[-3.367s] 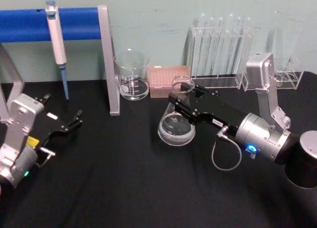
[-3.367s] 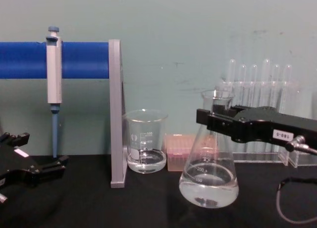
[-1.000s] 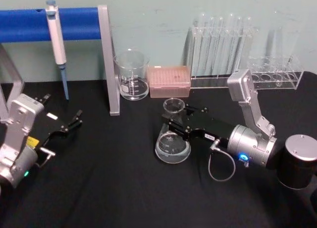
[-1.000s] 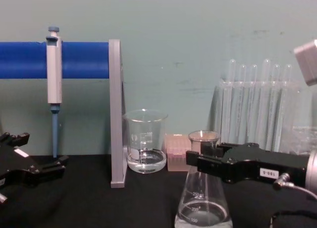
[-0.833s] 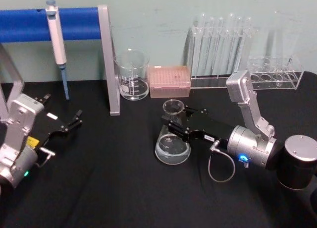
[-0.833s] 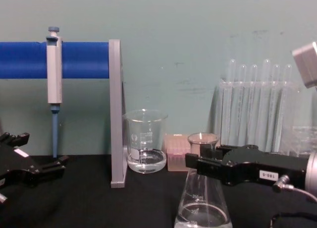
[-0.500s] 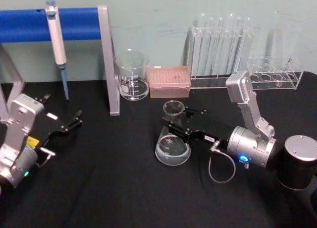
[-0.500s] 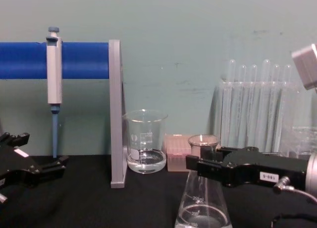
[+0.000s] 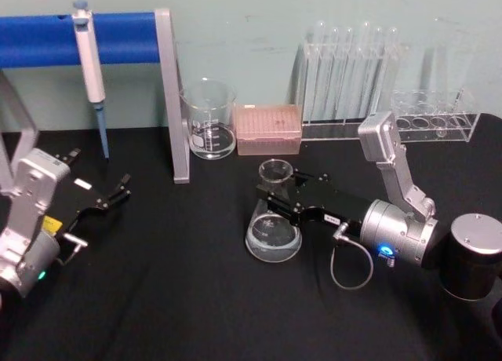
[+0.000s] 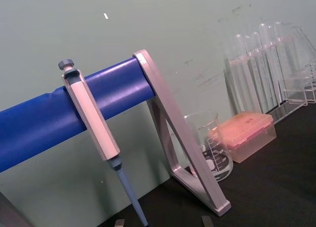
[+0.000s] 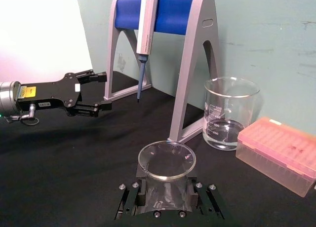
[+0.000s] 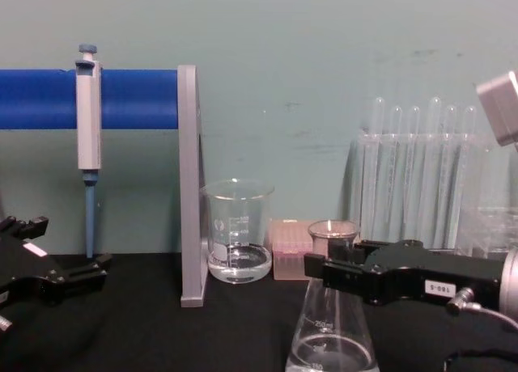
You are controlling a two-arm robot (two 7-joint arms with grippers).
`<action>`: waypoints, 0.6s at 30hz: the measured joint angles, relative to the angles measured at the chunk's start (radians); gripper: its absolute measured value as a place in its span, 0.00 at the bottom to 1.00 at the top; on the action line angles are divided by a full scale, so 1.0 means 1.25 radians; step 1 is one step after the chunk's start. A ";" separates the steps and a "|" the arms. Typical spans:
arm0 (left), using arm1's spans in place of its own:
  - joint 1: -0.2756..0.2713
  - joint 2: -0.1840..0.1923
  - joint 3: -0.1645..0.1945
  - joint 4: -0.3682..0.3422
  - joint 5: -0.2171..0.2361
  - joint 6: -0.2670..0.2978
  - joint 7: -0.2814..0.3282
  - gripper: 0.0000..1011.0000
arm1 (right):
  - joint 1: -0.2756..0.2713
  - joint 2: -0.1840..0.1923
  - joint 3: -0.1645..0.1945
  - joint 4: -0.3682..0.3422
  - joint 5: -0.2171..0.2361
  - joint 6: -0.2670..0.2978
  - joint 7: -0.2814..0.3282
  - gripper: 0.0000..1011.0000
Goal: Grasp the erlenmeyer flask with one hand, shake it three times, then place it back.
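Glass, clear and conical, the erlenmeyer flask (image 9: pixel 274 226) stands upright with its wide base on the black surface (image 9: pixel 196 306), a little clear liquid in its bottom. The right end effector (image 9: pixel 274 193) reaches in level from the right and pinches the flask's narrow neck just under the rim, one finger pressed to each side. Beyond its fingertips, toward the wall, stand a beaker (image 9: pixel 209 130) and a pink tip box (image 9: pixel 268 129), both apart from the flask. The left end effector (image 11: pixel 103 92) rests well off to the flask's left, low over the surface, fingers spread, with the pipette (image 9: pixel 89 63) hanging from the blue stand (image 9: pixel 125 38) beyond it.
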 joint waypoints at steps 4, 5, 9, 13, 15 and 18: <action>0.000 0.000 0.000 0.000 0.000 0.000 0.000 0.99 | 0.000 0.000 0.000 0.000 0.000 0.000 0.000 0.45; 0.000 0.000 0.000 0.000 0.000 0.000 0.000 0.99 | 0.000 0.000 0.000 0.000 0.000 0.000 0.000 0.45; 0.000 0.000 0.000 0.000 0.000 0.000 0.000 0.99 | 0.000 0.000 0.000 0.000 -0.001 0.000 -0.001 0.45; 0.000 0.000 0.000 0.000 0.000 0.000 0.000 0.99 | 0.000 0.000 0.000 0.000 -0.001 0.000 -0.001 0.45; 0.000 0.000 0.000 0.000 0.000 0.000 0.000 0.99 | -0.001 0.000 0.000 0.000 -0.001 0.000 -0.001 0.45; 0.000 0.000 0.000 0.000 0.000 0.000 0.000 0.99 | -0.001 0.000 0.000 0.001 -0.004 0.003 -0.001 0.50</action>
